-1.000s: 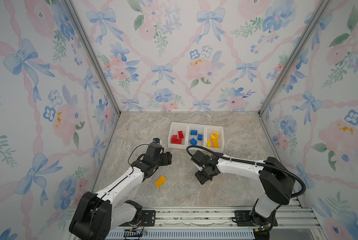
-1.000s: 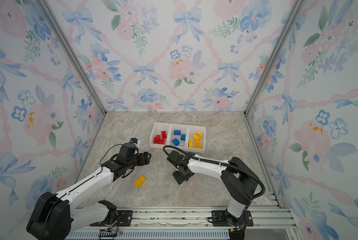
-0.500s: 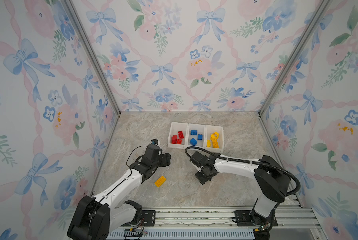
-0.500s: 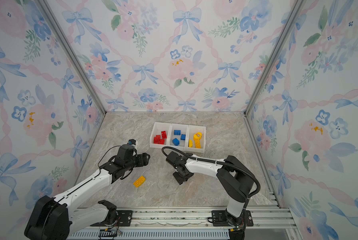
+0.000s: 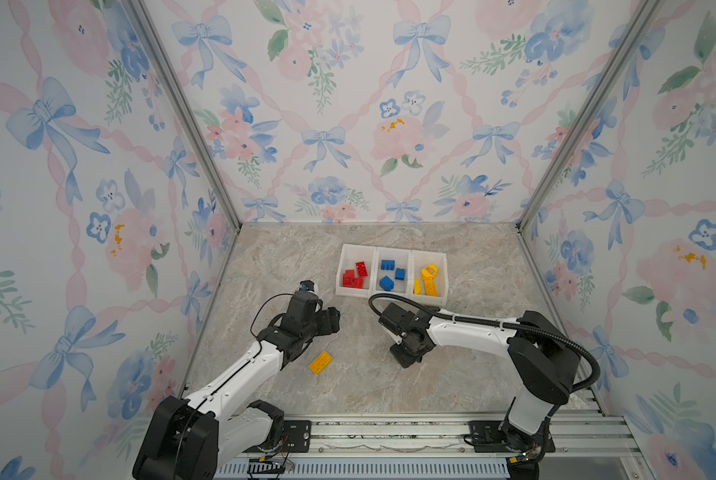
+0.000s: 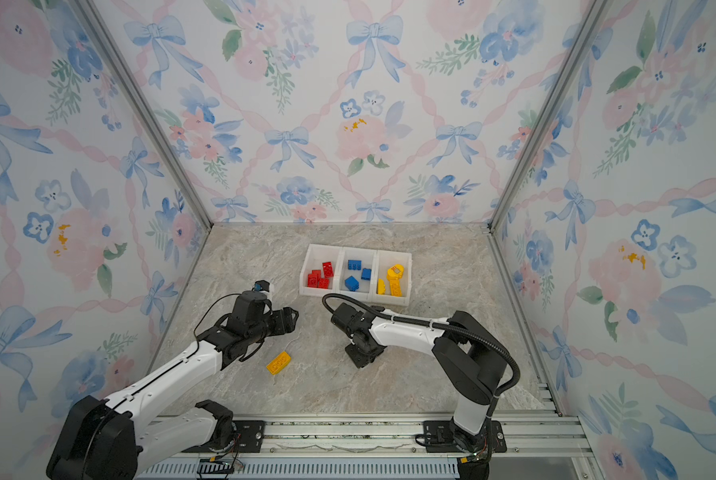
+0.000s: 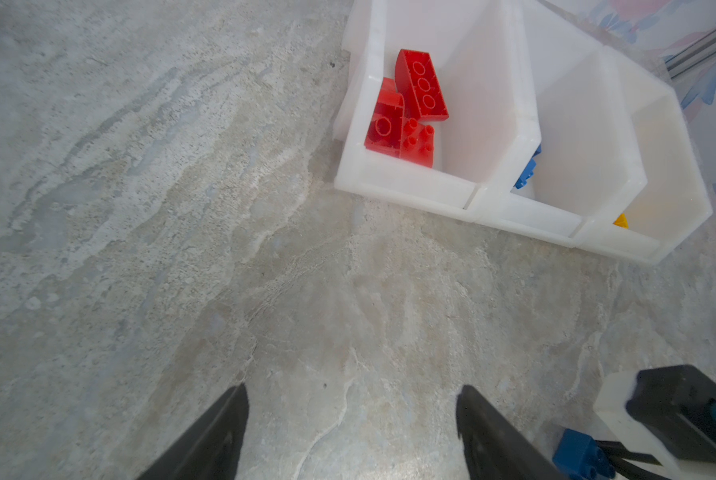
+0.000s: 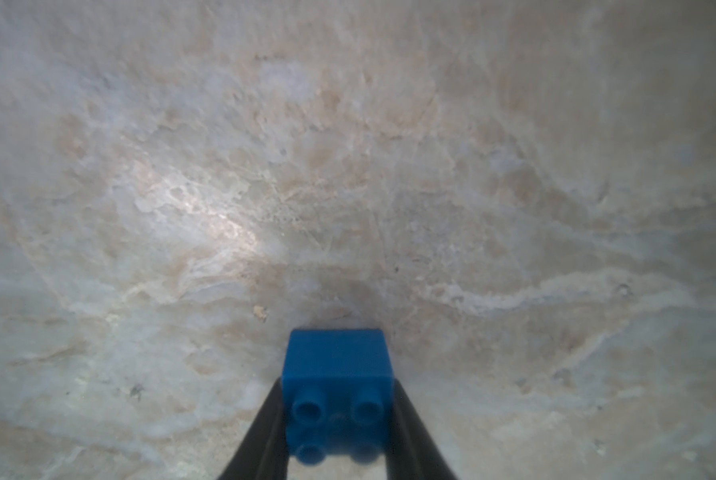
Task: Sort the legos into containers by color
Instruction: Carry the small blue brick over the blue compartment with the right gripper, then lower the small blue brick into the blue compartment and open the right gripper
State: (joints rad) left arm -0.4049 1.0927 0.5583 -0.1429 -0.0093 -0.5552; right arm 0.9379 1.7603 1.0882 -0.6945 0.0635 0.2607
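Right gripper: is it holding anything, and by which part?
Yes: the right gripper has its jaws shut on a small blue brick, pinching its two opposite side walls.

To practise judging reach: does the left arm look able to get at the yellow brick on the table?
Probably yes: the yellow brick lies uncovered close beside that arm, and the left hand is open and empty.
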